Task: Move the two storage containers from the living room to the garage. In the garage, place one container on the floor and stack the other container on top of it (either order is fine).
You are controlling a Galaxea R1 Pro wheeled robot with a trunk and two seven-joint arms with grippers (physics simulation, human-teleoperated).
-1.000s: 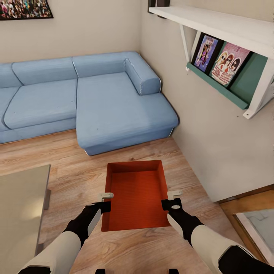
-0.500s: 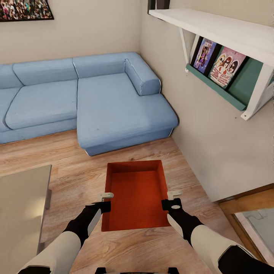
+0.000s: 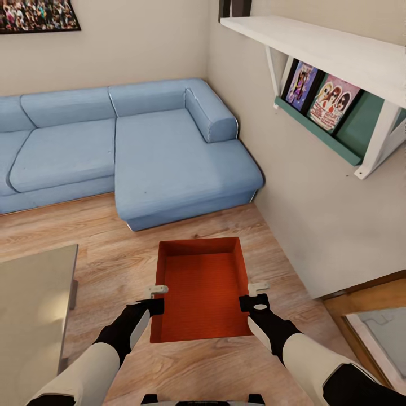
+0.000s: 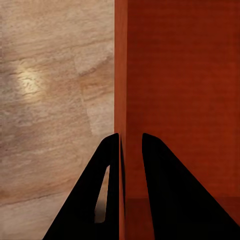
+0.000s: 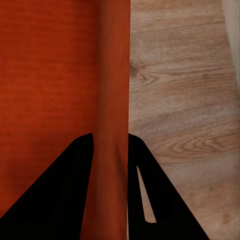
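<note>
— Two arms reach forward, level, holding what?
— One orange-red storage container point(image 3: 202, 290), carried over the wood plank floor point(image 3: 107, 265) before the blue corner sofa point(image 3: 169, 152). The left gripper point(image 3: 156, 299) pinches its left wall, the right gripper point(image 3: 252, 295) its right wall.
— Any writing?
— None legible; the shelf's point(image 3: 316, 42) picture covers point(image 3: 332, 102) are too blurred.
— Changes?
— Only the view drifted slightly; the grasp stays the same.

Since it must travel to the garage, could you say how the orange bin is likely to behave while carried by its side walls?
The storage container looks rigid: its straight walls show no bowing where the left gripper and right gripper pinch them. Empty, it is probably light. Smooth wood may slip.
</note>
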